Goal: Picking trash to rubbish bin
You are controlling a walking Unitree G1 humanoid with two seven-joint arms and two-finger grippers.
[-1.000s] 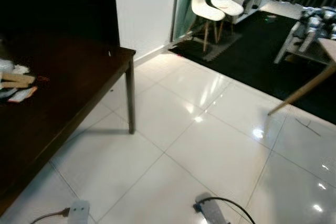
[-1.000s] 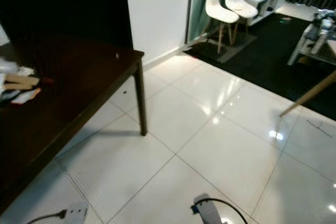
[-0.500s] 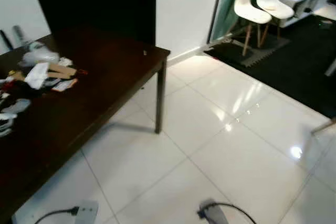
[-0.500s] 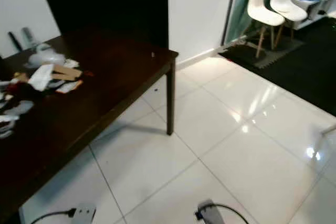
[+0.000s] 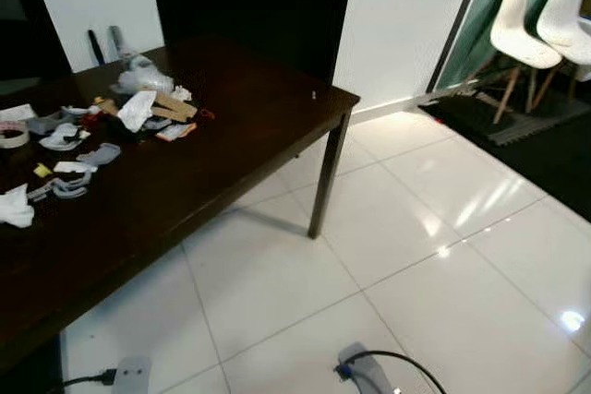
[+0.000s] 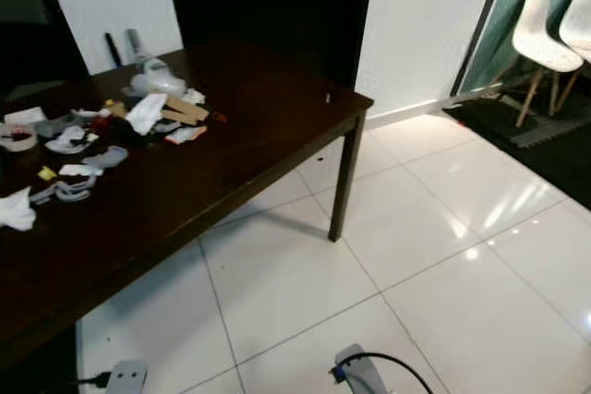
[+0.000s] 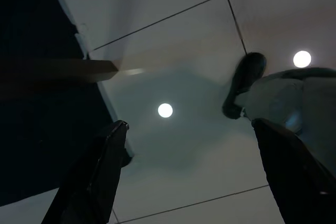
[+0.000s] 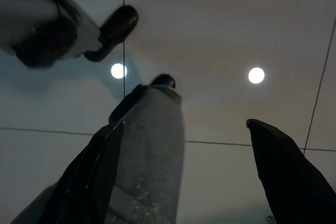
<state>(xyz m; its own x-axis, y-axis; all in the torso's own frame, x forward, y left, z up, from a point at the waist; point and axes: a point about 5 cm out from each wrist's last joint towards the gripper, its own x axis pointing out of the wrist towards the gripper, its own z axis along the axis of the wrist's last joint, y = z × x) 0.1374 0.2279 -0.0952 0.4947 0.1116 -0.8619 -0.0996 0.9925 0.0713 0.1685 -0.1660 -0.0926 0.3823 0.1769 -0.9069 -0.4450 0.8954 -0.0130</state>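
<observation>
At ten o'clock on the dark desk (image 5: 231, 136) lies the trash (image 5: 138, 110): crumpled paper, wrappers and card strips, scattered toward nine o'clock. It looks light, soft and crushable; a pinch on a raised fold of the white paper should do. The left end effector (image 7: 189, 171) and right end effector (image 8: 191, 174) hang over the tiled floor (image 5: 434, 256), fingers spread wide, holding nothing.
</observation>
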